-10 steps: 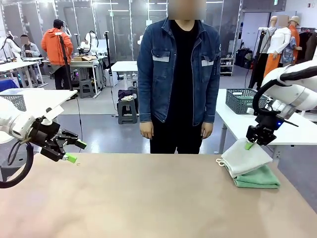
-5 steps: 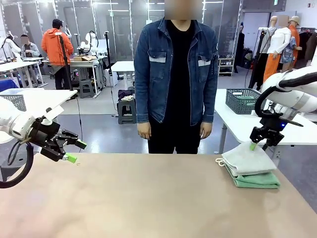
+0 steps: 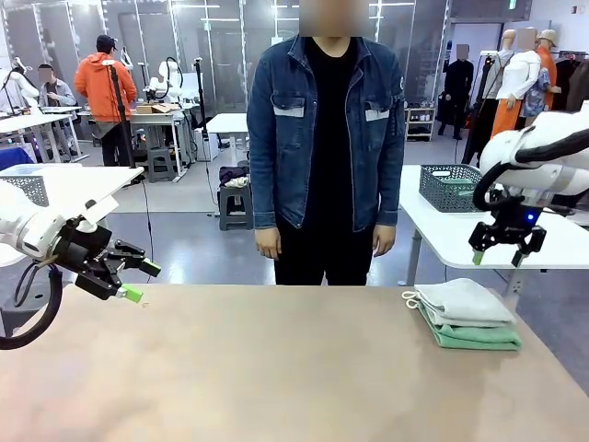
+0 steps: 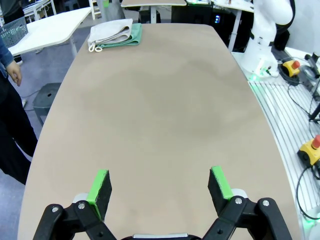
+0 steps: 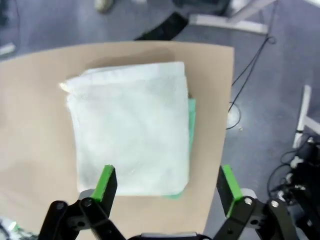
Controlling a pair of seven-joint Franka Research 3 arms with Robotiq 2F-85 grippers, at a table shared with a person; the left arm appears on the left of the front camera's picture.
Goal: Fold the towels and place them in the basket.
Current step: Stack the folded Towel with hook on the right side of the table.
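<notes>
Tan table (image 3: 276, 368), folded green towel (image 3: 479, 337) at its far-right corner

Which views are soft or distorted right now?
Right wrist view: soft all over, the off-white towel and the table edge lack crisp texture. Left wrist view: sharp, with wide-angle bowing of the table sides. Front view: sharp on the towels, even overhead light, only faint shadow beneath them, no glare.
</notes>
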